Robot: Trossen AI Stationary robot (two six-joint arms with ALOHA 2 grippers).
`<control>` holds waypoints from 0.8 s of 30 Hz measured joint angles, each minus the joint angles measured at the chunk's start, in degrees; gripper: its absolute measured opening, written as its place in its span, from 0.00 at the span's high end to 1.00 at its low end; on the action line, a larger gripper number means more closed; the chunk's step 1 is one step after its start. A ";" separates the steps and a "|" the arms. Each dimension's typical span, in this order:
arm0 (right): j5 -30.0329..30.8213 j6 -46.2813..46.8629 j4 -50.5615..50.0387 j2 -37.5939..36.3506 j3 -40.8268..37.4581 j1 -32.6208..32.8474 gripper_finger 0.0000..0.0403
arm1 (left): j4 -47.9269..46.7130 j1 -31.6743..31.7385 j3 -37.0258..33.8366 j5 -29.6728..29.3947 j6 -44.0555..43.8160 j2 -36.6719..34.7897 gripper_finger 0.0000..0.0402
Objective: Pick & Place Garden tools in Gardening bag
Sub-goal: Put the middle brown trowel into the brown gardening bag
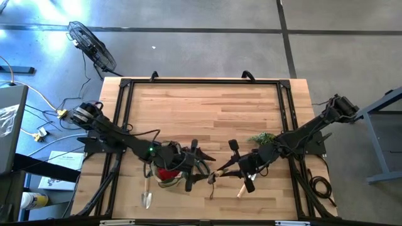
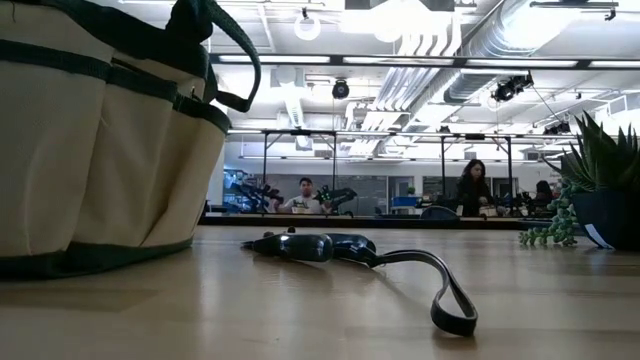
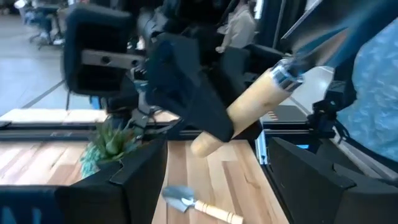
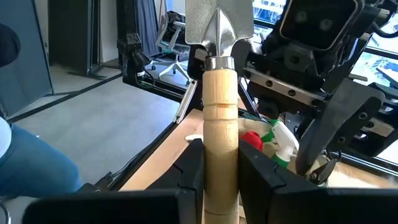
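While right pincer [image 4: 221, 165] clamps trowel [image 4: 219, 93], bag [image 2: 100, 130] beside

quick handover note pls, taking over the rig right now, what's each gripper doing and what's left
Right gripper: shut on a wooden-handled trowel, lifted off the table to the right of the gardening bag.
Left gripper: open, empty, at the held trowel's handle.
Done: red cloth item is in the bag.
Left: bag the held trowel, then the second trowel lying left of the bag and the pruners on the table. Leave the plant sprig.
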 joint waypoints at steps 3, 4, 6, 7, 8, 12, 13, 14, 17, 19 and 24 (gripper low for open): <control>0.01 -0.38 -0.36 0.00 0.00 0.00 0.87 | 1.39 -0.06 0.00 0.73 1.91 1.03 0.32; 0.01 -0.52 -0.44 0.00 0.00 0.00 0.87 | 1.99 -0.16 0.00 0.93 2.30 1.32 0.32; 0.33 -0.85 -0.65 0.00 0.00 0.00 0.87 | 3.28 -0.17 0.00 1.11 3.40 1.43 0.32; 0.95 -0.87 -0.75 0.00 0.00 0.00 0.87 | 4.17 -0.17 0.00 1.61 3.87 1.42 0.32; 1.35 -0.89 -0.94 0.00 0.00 -0.02 0.87 | 4.91 -0.17 0.00 2.16 4.45 1.40 0.32; 1.29 -0.81 -1.12 0.27 0.00 -0.42 0.87 | 7.77 -0.17 0.00 4.02 6.26 1.37 0.32; 1.12 -0.79 -0.94 0.59 0.00 -0.68 0.87 | 8.42 -0.16 0.01 4.36 6.60 1.36 0.32; 1.18 -0.81 -0.97 0.87 0.00 -0.77 0.87 | 8.66 -0.15 0.02 4.36 6.76 1.33 0.32; 1.12 -0.76 -0.16 2.40 0.00 -1.37 0.87 | 8.47 -0.12 0.02 4.38 6.79 1.33 0.32; 1.08 -0.59 0.13 3.22 0.00 -1.64 0.87 | 8.43 -0.15 0.02 4.60 6.83 1.33 0.32; 1.10 -0.21 1.74 4.72 0.00 -2.26 0.87 | 8.37 -0.12 0.07 4.31 6.82 2.27 0.32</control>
